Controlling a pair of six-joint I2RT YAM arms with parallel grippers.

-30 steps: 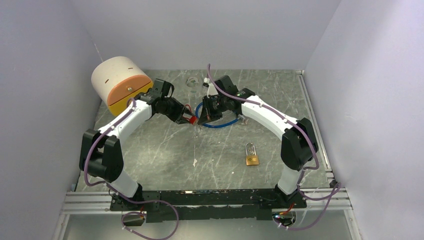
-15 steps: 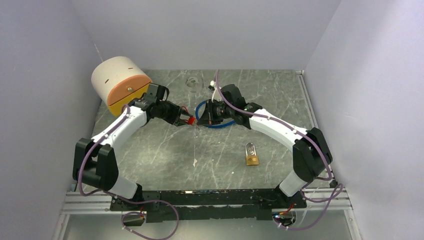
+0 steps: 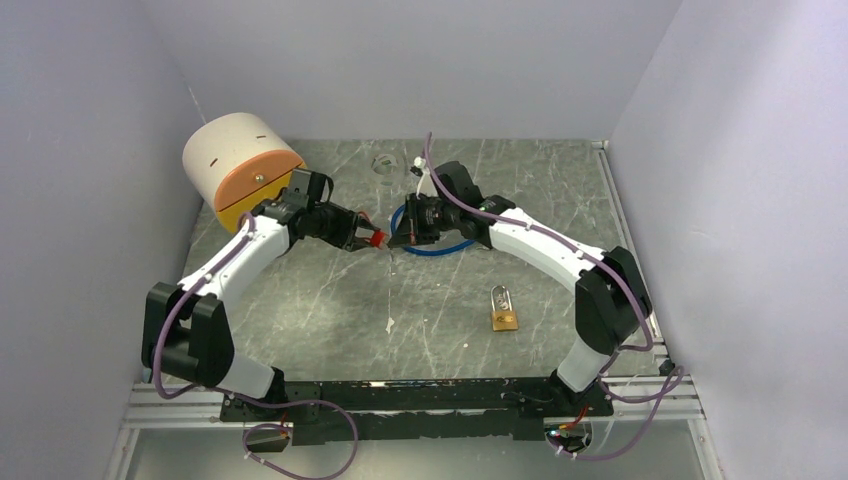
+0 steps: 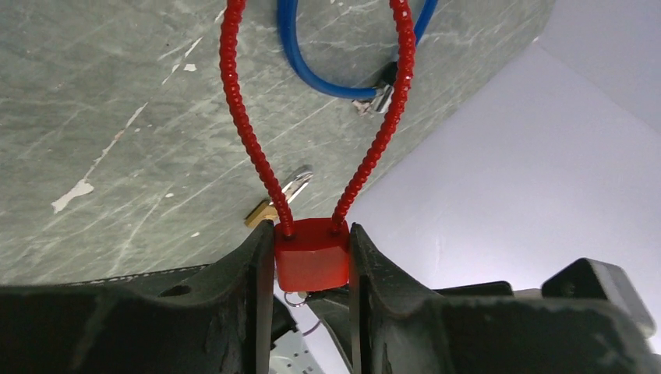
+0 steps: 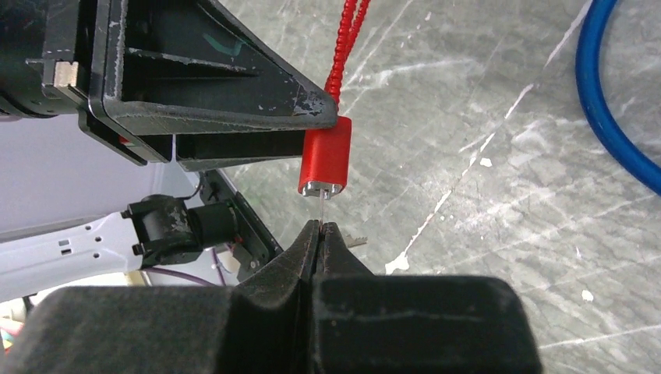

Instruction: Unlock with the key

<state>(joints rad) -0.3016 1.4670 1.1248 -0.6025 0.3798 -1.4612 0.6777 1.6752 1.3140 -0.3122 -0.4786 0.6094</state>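
Two padlocks show. One red cable lock (image 4: 312, 263), mid-frame in the top view, is clamped by its body in the left gripper (image 4: 312, 238). The right gripper (image 5: 319, 231) pinches one thin key (image 5: 322, 209), its tip at the lock's silver end. One brass padlock (image 3: 504, 312) lies lower right of centre, and one blue cable loop (image 3: 452, 247) lies above it.

Soft, even light from above, bright enough; only faint shadows under the arms on the bench (image 3: 330, 290). Walls (image 3: 90, 250) wash pale lilac. Overhead view a bit soft. Wrist views: near fingers (image 4: 234, 312) dark, blurred; red lock (image 4: 312, 257) sharp, its metal end glinting; key (image 5: 321, 210) barely resolves. Bench scratches stay crisp behind them.
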